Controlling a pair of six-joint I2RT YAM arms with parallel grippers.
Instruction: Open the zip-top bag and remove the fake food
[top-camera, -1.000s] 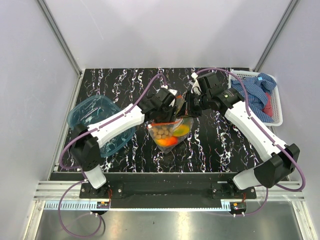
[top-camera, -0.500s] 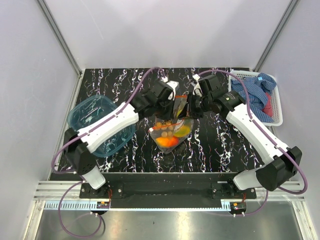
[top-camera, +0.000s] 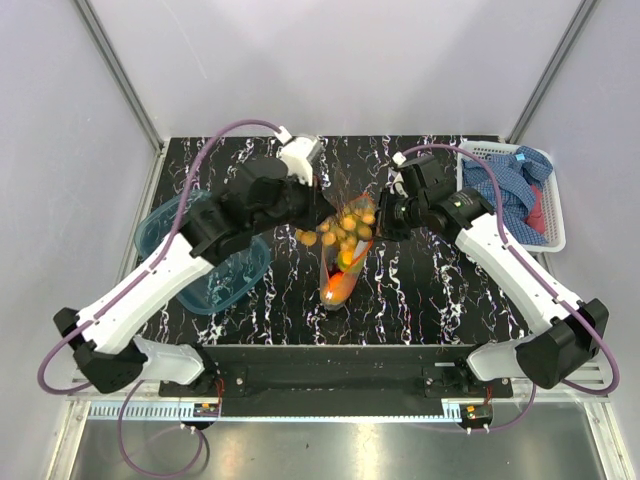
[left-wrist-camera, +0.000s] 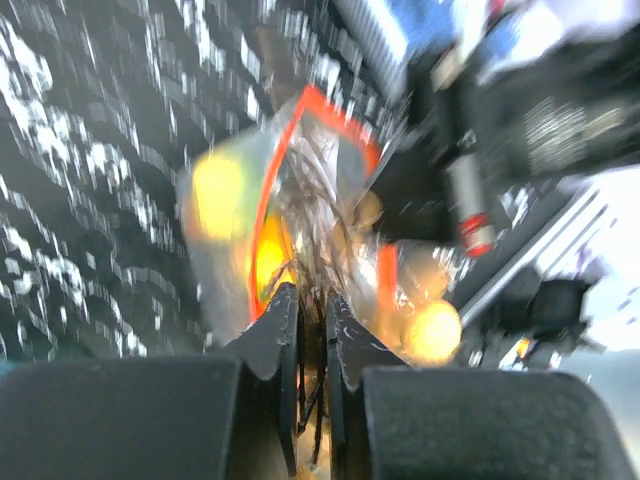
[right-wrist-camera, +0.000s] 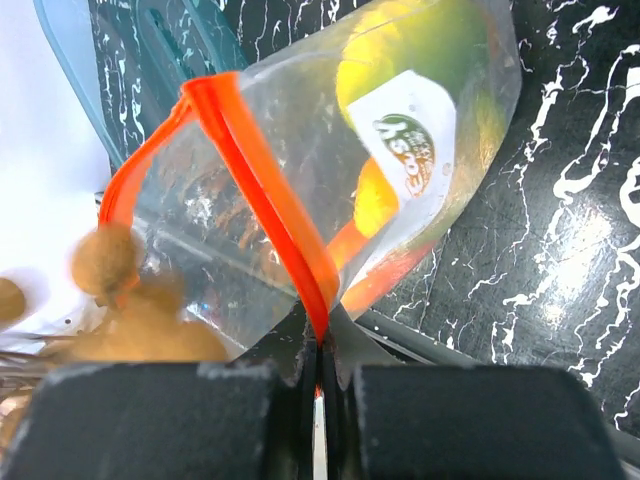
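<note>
The zip-top bag hangs between both grippers above the table's middle, its orange-red zip strip parted into an open loop. My left gripper is shut on the thin brown stems of a bunch of tan balls. My right gripper is shut on the zip strip at one side of the mouth. Small tan balls are in the air around the mouth; some show at the left of the right wrist view. An orange fruit and a yellow-green fruit sit in the bag's low end. The left wrist view is blurred.
A blue translucent tub stands at the left, partly under my left arm. A white basket with a blue checked cloth stands at the back right. The black marbled table has metal posts at its back corners.
My left arm has risen and turned, pulling the tan balls up. The bag has tipped, and the tan balls have come out around the mouth. The right gripper has barely moved.
</note>
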